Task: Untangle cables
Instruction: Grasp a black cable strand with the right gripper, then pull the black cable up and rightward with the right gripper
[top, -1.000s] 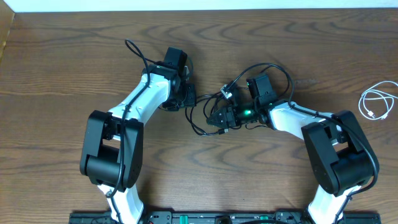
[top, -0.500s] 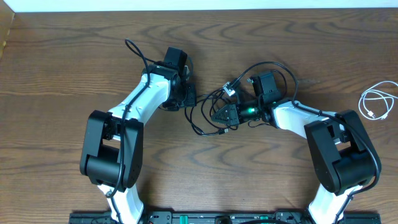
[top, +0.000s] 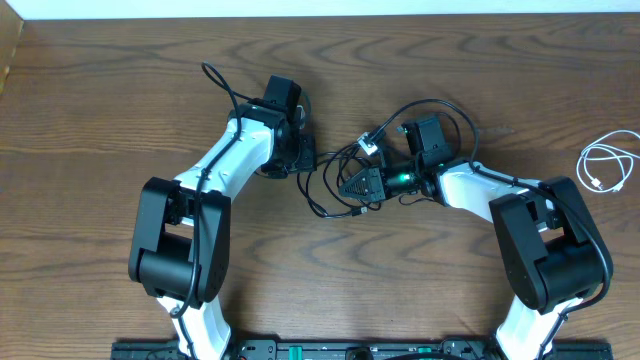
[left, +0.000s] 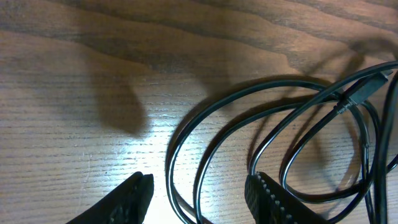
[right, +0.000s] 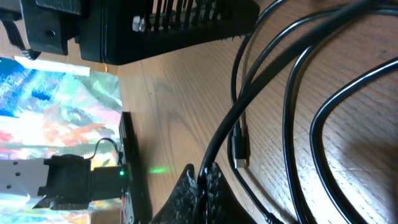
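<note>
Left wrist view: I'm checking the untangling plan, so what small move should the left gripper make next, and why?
Probably close the left gripper on the black cables. Its jaws stand open with two loop strands lying between the fingers, while the right gripper looks shut on another strand, so both could then pull apart.

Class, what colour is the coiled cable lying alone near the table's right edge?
White. The cable shows best in the overhead view.
</note>
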